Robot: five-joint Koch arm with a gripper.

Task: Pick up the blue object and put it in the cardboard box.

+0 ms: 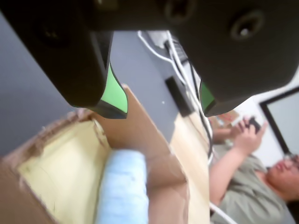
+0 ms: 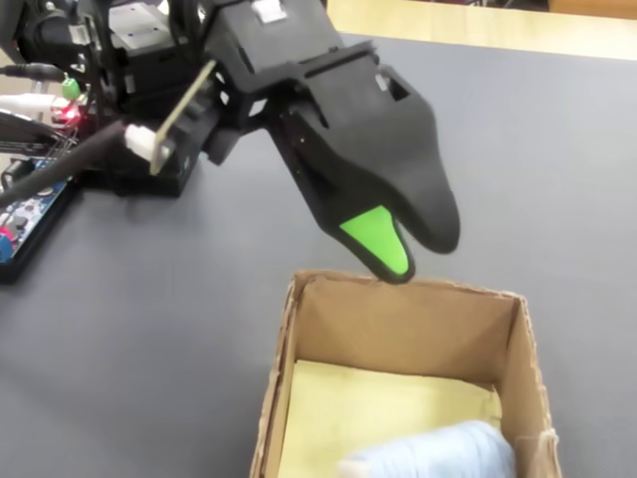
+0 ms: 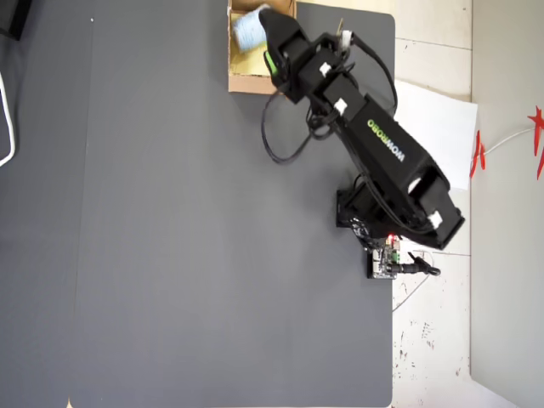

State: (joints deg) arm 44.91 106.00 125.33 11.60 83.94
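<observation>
Wrist view: blue object point(image 1: 122, 186) lying inside the cardboard box point(image 1: 154, 140), jaws above it, parted and empty.

Gripper point(image 1: 161, 105) hangs over the box's wall with a clear gap between its green-lined tips; nothing is gripped. In the overhead view the box point(image 3: 255, 82) sits at the tabletop's point(image 3: 204, 255) top edge, a little right of its middle as seen there. Judged risks: a jaw tip low beside the wall could catch the cardboard rim on withdrawal and drag or tip the light box, perhaps off that edge; the soft bundle rests against one wall and could roll out if the box tilts. Count: one blue object, one box, one gripper.
</observation>
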